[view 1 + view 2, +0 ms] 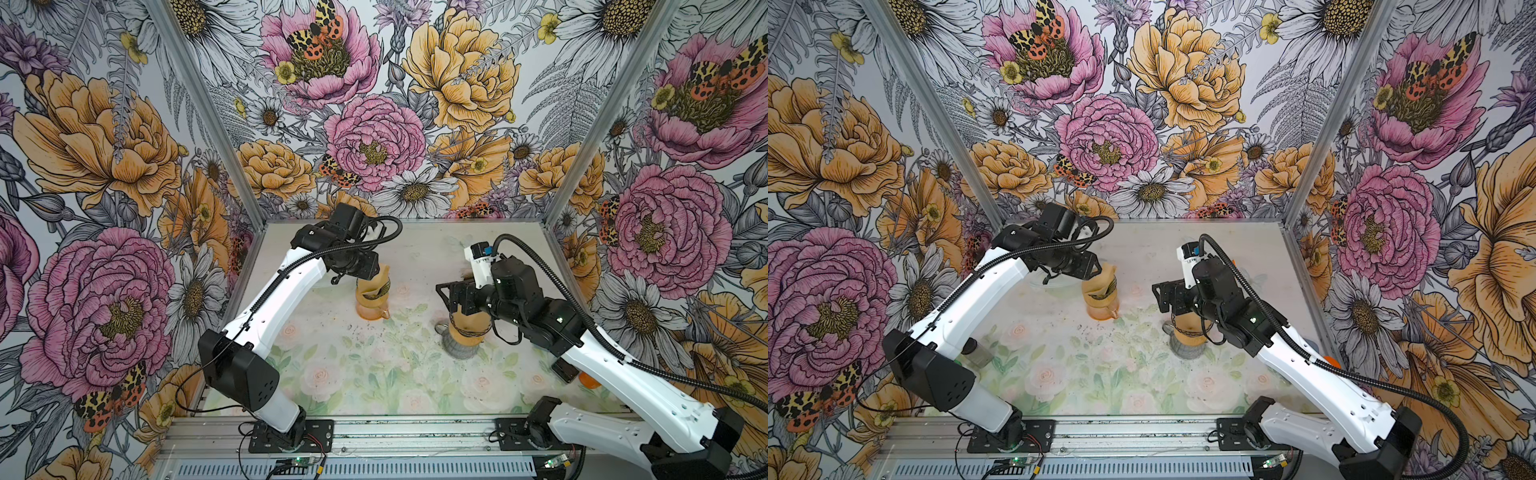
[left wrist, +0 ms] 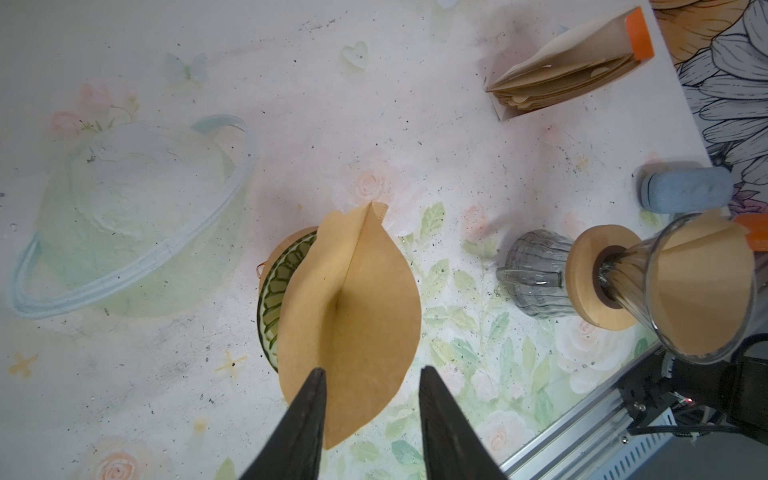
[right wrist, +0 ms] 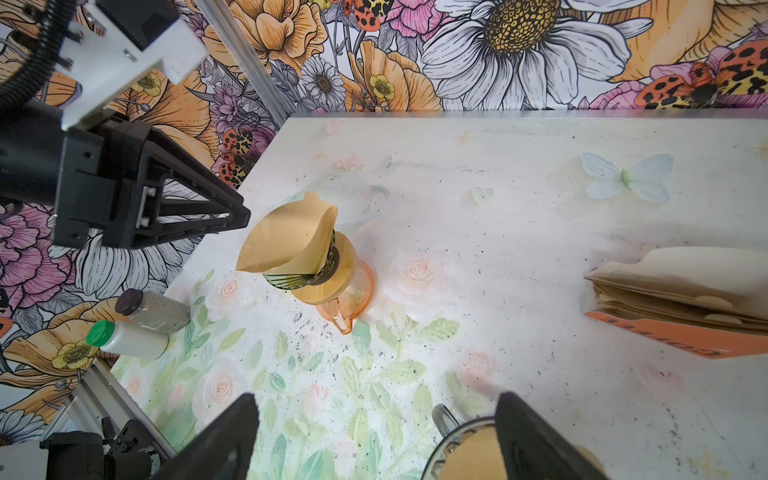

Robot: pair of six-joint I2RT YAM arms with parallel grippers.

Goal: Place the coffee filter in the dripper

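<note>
The brown paper coffee filter (image 2: 353, 311) stands partly spread in the green-patterned dripper (image 2: 276, 286), which sits on a wooden collar over an orange carafe (image 3: 353, 299). Both top views show the filter (image 1: 371, 286) (image 1: 1096, 286) just under my left arm's wrist. My left gripper (image 2: 370, 370) hovers over the filter's near edge. Its fingers stand apart and nothing is pinched between them. From the right wrist view, its tip (image 3: 245, 216) sits just beside the filter (image 3: 286, 241). My right gripper (image 3: 376, 409) is wide open and empty.
Under my right gripper a glass dripper (image 2: 698, 291) holding its own filter sits on a grey carafe (image 1: 459, 347). A packet of filters (image 3: 685, 299) lies at the back right. Also around are a clear glass bowl (image 2: 124, 216), two bottles (image 3: 137, 340) and a blue-grey object (image 2: 685, 189).
</note>
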